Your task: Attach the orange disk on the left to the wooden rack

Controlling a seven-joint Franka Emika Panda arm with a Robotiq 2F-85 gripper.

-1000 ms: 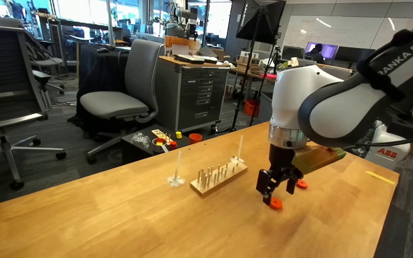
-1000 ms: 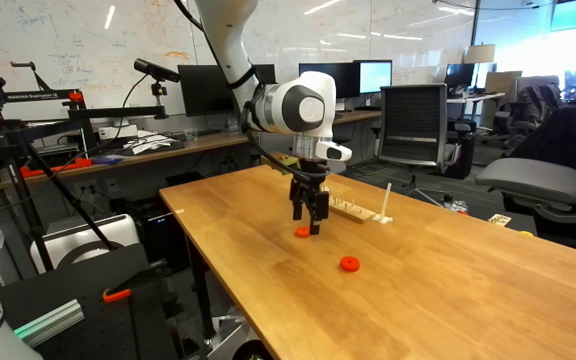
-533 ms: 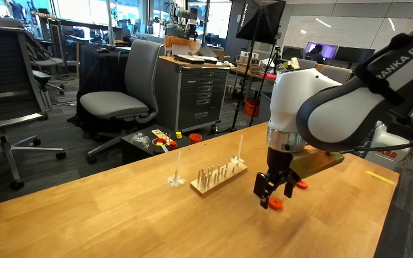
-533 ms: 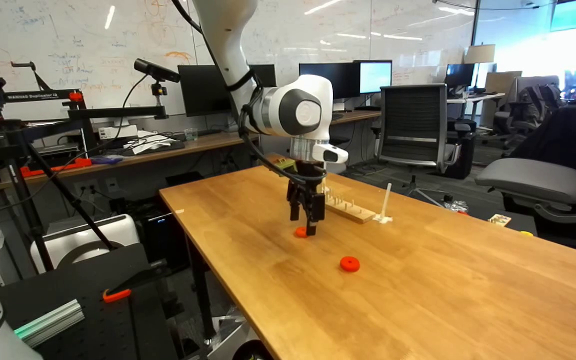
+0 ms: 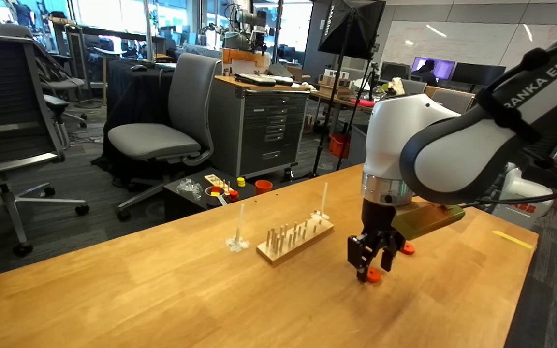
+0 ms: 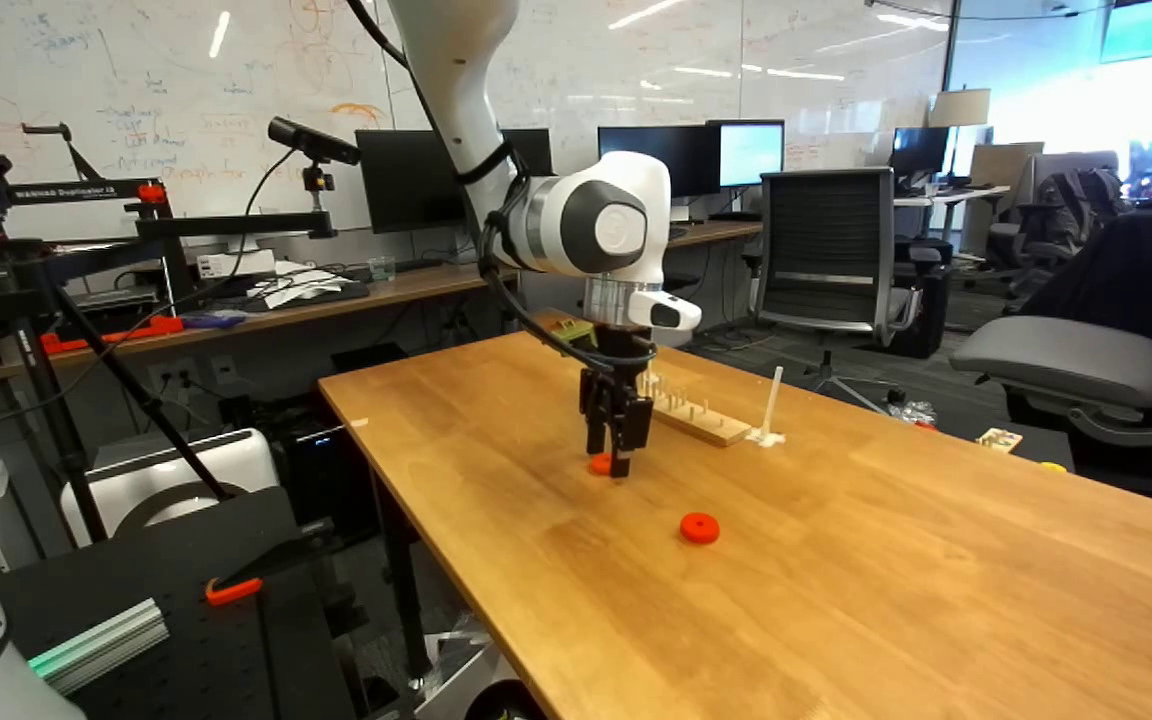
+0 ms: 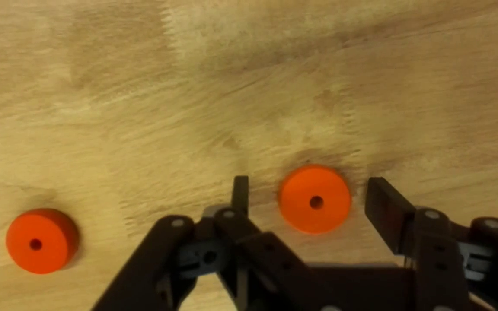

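The orange disk point(image 5: 375, 276) lies flat on the table; it also shows in an exterior view point(image 6: 599, 465), partly behind a finger, and in the wrist view point(image 7: 314, 218). My gripper point(image 5: 373, 273) is open, with its fingertips low on either side of this disk. In the wrist view, the gripper point(image 7: 308, 190) leaves a gap on both sides of the disk, wider at the left finger. The wooden rack point(image 5: 302, 243), a pale strip with thin upright pegs, stands apart from the gripper; it is partly hidden behind the gripper in an exterior view point(image 6: 701, 422).
A second orange disk point(image 7: 37, 255) lies nearby, also in both exterior views point(image 5: 408, 249) point(image 6: 700, 530). Thin pale rods on whitish blobs stand near both ends of the rack, one point(image 5: 240, 227) apart and another point(image 5: 324, 200) close. A greenish slab point(image 5: 428, 222) sits beside my wrist.
My gripper has come down around the orange disk after a small sideways shift, and its fingers have moved closer together. The disks and the rack have not moved.
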